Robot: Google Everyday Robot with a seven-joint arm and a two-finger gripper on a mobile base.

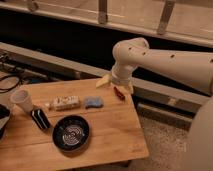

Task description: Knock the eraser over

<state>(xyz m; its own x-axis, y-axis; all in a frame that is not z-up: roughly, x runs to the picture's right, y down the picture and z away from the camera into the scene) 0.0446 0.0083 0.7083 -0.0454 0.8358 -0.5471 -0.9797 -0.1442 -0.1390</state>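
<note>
A dark, oblong eraser point(40, 119) with a pale stripe sits on the wooden table point(115, 135) near its left front, between the white cup and the black bowl. My gripper point(117, 86) hangs from the white arm over the table's far right edge, well to the right of the eraser and apart from it. Its two yellowish fingers point(103, 81) stand spread, so the gripper is open with nothing held. A small red object point(119, 93) shows just below the gripper.
A white cup point(21, 100) stands at the table's left. A pale bottle point(64, 103) lies beside a blue sponge point(93, 102) at mid-table. A black bowl point(71, 132) sits in front. Cables point(10, 82) lie off the far left; a dark ledge runs behind.
</note>
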